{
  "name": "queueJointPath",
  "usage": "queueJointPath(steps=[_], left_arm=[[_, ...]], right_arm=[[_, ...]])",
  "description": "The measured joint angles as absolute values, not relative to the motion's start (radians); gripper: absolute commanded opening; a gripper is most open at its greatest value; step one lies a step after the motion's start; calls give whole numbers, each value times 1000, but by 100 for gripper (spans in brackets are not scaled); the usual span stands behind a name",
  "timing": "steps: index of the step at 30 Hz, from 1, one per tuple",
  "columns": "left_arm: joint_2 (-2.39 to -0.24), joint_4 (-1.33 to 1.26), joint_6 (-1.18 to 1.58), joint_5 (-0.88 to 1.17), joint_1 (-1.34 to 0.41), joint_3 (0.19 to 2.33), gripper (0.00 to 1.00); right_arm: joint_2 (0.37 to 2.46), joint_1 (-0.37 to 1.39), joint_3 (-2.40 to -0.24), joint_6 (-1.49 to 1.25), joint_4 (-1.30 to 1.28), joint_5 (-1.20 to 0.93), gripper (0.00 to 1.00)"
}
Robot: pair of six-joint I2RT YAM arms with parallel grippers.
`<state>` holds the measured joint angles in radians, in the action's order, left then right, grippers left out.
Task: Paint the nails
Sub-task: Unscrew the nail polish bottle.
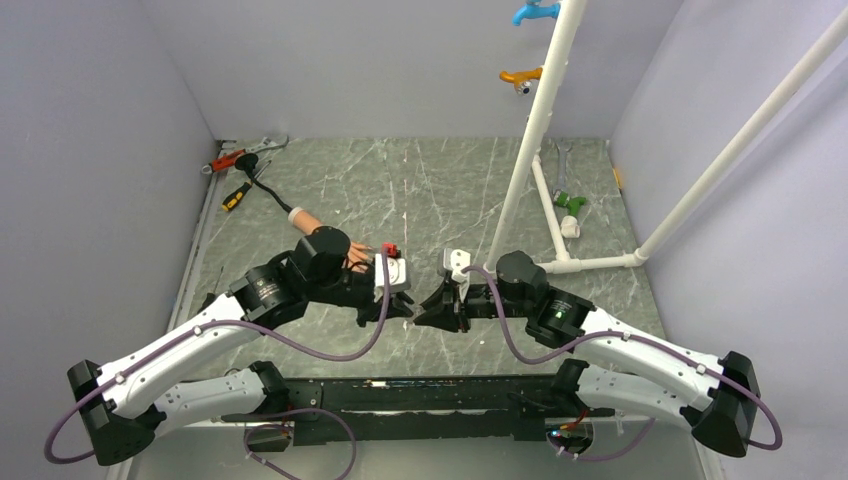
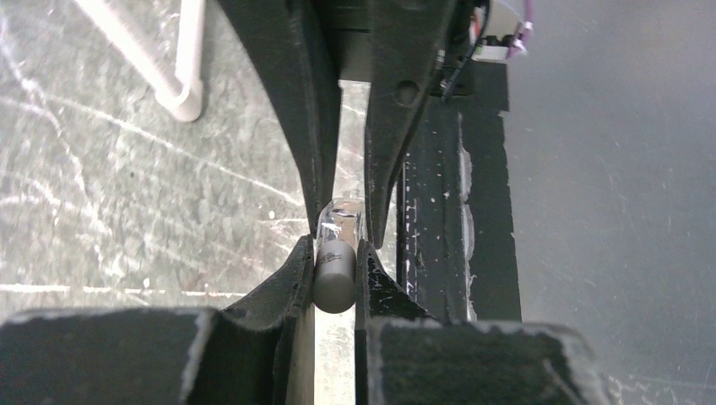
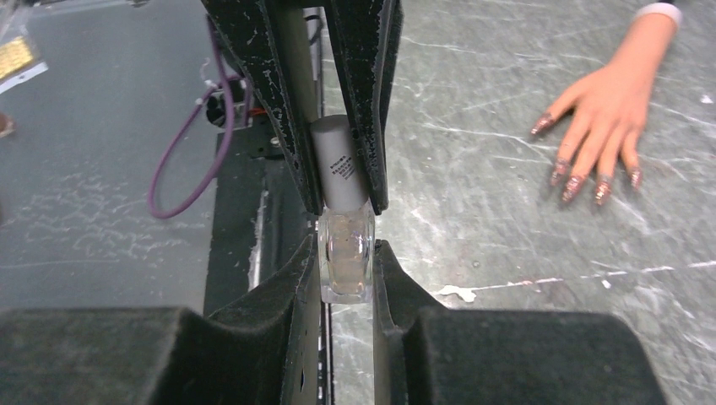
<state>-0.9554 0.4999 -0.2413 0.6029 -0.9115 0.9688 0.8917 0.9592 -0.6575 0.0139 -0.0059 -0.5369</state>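
Nails [image 3: 577,180] — mannequin hand [image 3: 610,105], left of centre, flat on tabletop [image 3: 507,211] | left tool [image 2: 335,253] clamped on grey cap [image 2: 334,283] | right tool [image 3: 347,245] clamped on clear bottle [image 3: 347,268]

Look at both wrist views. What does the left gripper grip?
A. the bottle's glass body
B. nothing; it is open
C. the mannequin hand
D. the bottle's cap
D: in the left wrist view the left gripper has its own fingers shut on the cap, while the right gripper clamps the glass body.
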Motion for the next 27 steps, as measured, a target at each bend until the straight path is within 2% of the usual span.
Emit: queueJointPath(steps=[11,15,19,22,27], left_arm=[[-1012,529,-31,341,-950,1039,1],[-1036,570,6,285,-968,1060,20],[-1052,618,8,271,-976,1097,60],[-1064,665,-24,294,-991,1156,79],[-1071,772,-107,297,-997,1264,88]], right_arm=[[909,983,-659,-11,23,-340,0],[926,999,-663,-10,10,-308,0],[929,1015,-663,-11,19,-296,0],[930,1015,-663,-11,49,-296,0],[930,1015,-663,-19,89,-318,0]])
